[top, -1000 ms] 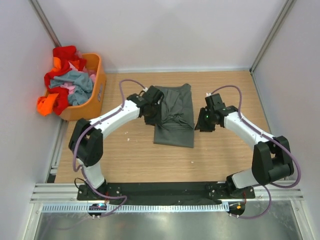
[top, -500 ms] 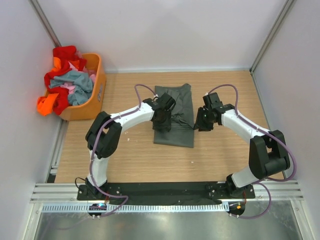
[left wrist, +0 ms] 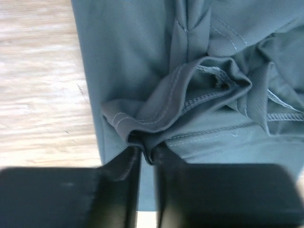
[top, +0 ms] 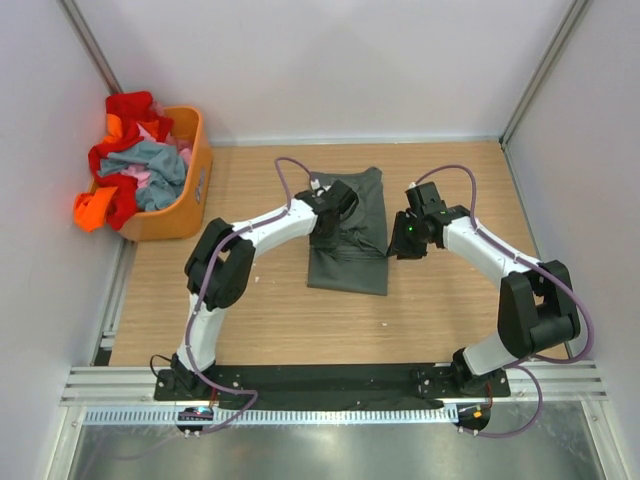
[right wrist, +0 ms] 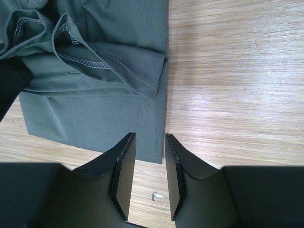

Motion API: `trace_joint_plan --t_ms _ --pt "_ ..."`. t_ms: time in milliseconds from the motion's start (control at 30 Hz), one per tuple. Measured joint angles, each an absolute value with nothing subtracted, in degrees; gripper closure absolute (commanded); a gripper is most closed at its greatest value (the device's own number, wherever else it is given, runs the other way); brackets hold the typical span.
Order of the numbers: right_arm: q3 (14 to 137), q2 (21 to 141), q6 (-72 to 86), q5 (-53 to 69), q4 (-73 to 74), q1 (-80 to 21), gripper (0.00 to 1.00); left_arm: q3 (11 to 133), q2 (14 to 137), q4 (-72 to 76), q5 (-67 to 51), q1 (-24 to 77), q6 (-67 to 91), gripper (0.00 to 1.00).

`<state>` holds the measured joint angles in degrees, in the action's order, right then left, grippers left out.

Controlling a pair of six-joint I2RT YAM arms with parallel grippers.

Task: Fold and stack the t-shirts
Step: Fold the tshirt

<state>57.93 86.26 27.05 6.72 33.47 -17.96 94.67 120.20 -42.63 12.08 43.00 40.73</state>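
Basket (top: 196,182) sits well apart; left end effector (left wrist: 147,154) pinches grey t-shirt (left wrist: 123,57), right end effector (right wrist: 149,142) parted.

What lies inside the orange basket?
Red, orange, pink and blue-grey t-shirts heaped in the basket, some spilling over its left rim. Whatever lies beneath the heap is hidden.

The left gripper (left wrist: 147,156) has moved down over the left part of the dark grey t-shirt (top: 352,262). Its jaws have narrowed, apparently pinching a bunched fold at its fingertips. The right gripper (right wrist: 148,142) edged slightly nearer the shirt.
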Motion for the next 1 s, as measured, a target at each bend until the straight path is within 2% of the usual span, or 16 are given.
trace_joint_plan --t_ms 33,333,600,700,867,1000 --pt "58.02 86.26 26.98 6.7 33.45 -17.96 0.63 95.07 120.55 -42.96 12.47 43.0 40.53 1.0" --pt "58.65 86.26 25.98 6.55 34.83 -17.96 0.63 100.2 122.3 -47.97 15.64 42.61 40.49 0.99" --pt "61.76 86.3 23.7 7.16 35.57 -18.59 0.63 105.6 125.78 -51.0 13.76 38.33 42.35 0.9" --pt "62.39 86.54 22.57 7.92 35.59 -20.4 0.63 107.11 128.14 -51.31 11.75 36.62 43.05 0.75" --pt "62.57 88.88 21.21 8.93 35.59 -25.19 0.69 109.34 131.55 -51.86 9.56 35.27 43.53 0.74" --pt "62.57 91.33 21.08 8.71 35.55 -28.27 0.66 110.19 131.63 -52.1 8.58 35.22 43.57 0.67"
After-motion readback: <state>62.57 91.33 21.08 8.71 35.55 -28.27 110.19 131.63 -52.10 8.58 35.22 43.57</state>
